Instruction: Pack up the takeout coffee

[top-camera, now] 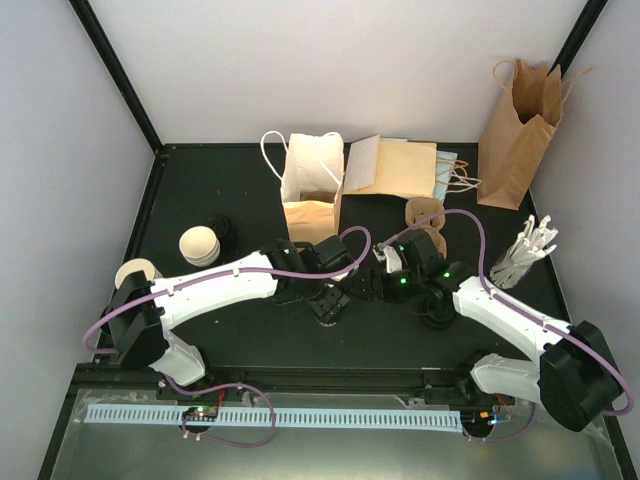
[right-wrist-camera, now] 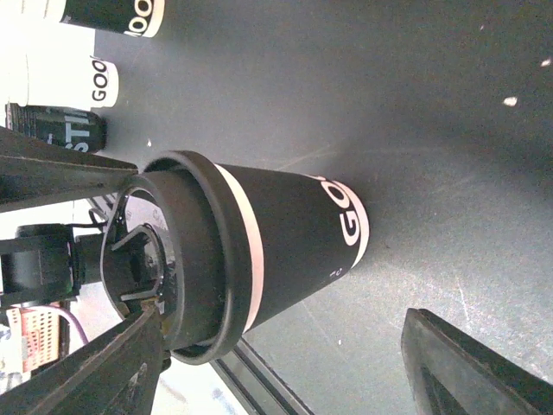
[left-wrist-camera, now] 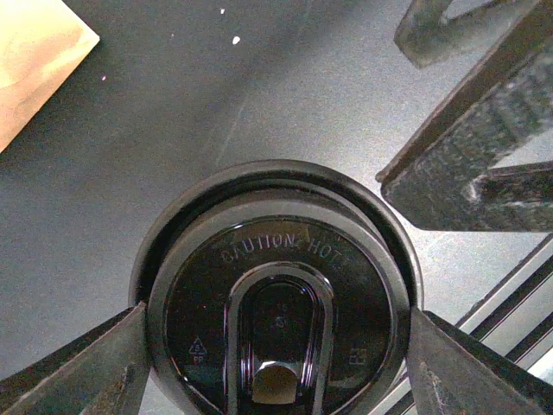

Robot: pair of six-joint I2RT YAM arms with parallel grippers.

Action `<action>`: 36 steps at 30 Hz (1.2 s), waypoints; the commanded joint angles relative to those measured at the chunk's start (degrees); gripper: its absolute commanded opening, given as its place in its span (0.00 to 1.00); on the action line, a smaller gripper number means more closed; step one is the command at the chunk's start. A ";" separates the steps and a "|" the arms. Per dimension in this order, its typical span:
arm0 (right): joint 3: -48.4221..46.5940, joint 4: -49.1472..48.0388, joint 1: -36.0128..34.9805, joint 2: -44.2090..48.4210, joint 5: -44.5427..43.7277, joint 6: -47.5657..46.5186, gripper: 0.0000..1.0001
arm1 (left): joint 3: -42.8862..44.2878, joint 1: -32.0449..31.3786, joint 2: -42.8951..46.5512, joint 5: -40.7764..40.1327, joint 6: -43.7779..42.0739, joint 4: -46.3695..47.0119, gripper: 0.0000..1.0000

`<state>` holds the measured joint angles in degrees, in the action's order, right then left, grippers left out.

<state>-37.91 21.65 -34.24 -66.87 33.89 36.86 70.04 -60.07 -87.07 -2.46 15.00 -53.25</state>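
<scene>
A takeout coffee cup point(right-wrist-camera: 294, 233), black with a white band and a black "CAUTION HOT" lid point(left-wrist-camera: 276, 259), stands upright on the dark table. My left gripper point(left-wrist-camera: 276, 328) comes down from above, and its fingers point(left-wrist-camera: 86, 372) press the lid's rim on both sides. In the top view the left gripper point(top-camera: 328, 303) hides the cup. My right gripper point(right-wrist-camera: 281, 346) reaches in from the side, open. One of its fingers point(right-wrist-camera: 95, 372) is by the lid; the other point(right-wrist-camera: 475, 363) stands well off the cup's body. In the top view the right gripper point(top-camera: 368, 285) sits just right of the left one.
An open paper bag point(top-camera: 312, 190) stands behind the grippers, with flat bags point(top-camera: 395, 165) beside it and a tall kraft bag point(top-camera: 515, 135) at the back right. More cups point(top-camera: 198, 243) stand at the left. White utensils point(top-camera: 525, 255) lie at the right.
</scene>
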 commanded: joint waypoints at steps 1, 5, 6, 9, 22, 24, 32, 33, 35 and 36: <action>1.23 -3.05 0.36 -0.55 3.34 0.81 0.77 | 1.73 -0.04 -0.60 -0.82 -0.24 -1.16 0.81; 1.73 -3.57 0.38 -1.27 4.28 0.61 0.76 | 1.59 -0.04 -0.56 -1.16 -0.11 -1.24 0.80; 1.82 -3.69 0.38 -1.37 4.52 0.58 0.76 | 1.55 -0.04 -0.63 -1.19 -0.07 -1.33 0.79; 2.09 -4.04 0.40 -1.79 5.27 0.57 0.76 | 1.38 -0.04 -0.50 -1.31 0.02 -1.41 0.78; 4.29 -6.77 -0.30 -2.64 7.60 0.84 0.68 | -2.49 -0.04 1.15 -0.54 0.68 0.78 0.74; 4.42 -7.24 -0.43 -2.94 7.91 0.92 0.66 | -2.62 -0.04 1.18 -0.45 0.80 0.79 0.73; 3.79 -9.07 -1.41 -5.24 9.03 0.84 0.62 | -3.83 -0.04 1.61 -0.24 1.19 1.17 0.70; 3.61 -9.26 -1.63 -5.62 9.08 0.84 0.62 | -4.06 -0.04 1.63 -0.19 1.24 1.28 0.70; 3.40 -9.51 -1.84 -6.47 8.72 0.86 0.61 | -4.57 -0.04 1.72 0.03 1.42 1.71 0.69; 3.44 -9.52 -1.88 -6.99 8.55 0.83 0.61 | -4.87 -0.04 1.71 0.13 1.51 1.93 0.69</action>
<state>-33.95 14.28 -35.46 -72.44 41.74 37.85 67.35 -60.07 -85.23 -2.63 15.64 -51.24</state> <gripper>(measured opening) 0.616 0.758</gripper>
